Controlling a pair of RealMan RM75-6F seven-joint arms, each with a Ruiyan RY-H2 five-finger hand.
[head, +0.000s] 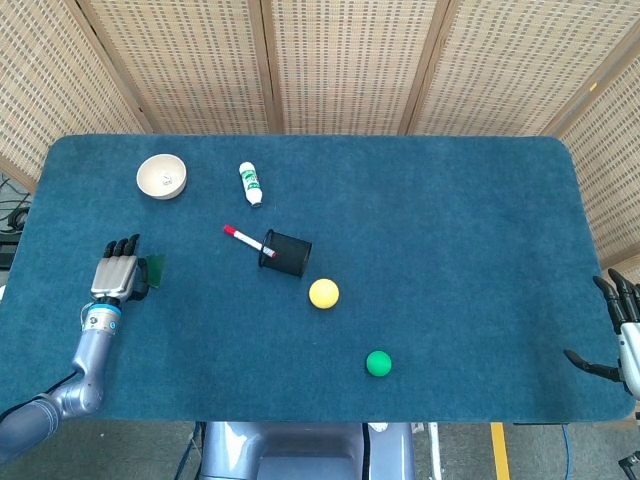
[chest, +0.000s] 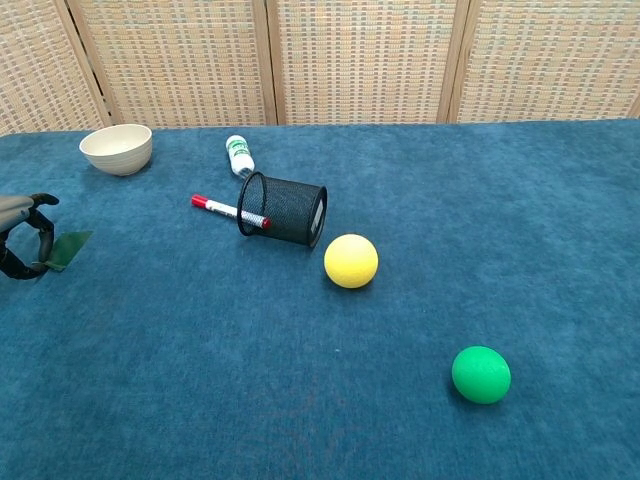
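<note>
My left hand (head: 115, 275) lies at the table's left side, and in the chest view the same left hand (chest: 22, 240) shows at the left edge. Its thumb and a curled finger pinch the near edge of a small flat green card (head: 155, 266), whose other end, the card (chest: 68, 248), sticks out to the right just above the cloth. My right hand (head: 622, 335) hangs off the table's right edge with its fingers spread and nothing in it; the chest view does not show it.
A black mesh cup (head: 286, 254) lies on its side mid-table with a red-capped marker (head: 245, 239) at its mouth. A yellow ball (head: 323, 293) and a green ball (head: 378, 363) sit nearer the front. A white bowl (head: 161, 176) and a small white bottle (head: 250, 183) lie at the back left.
</note>
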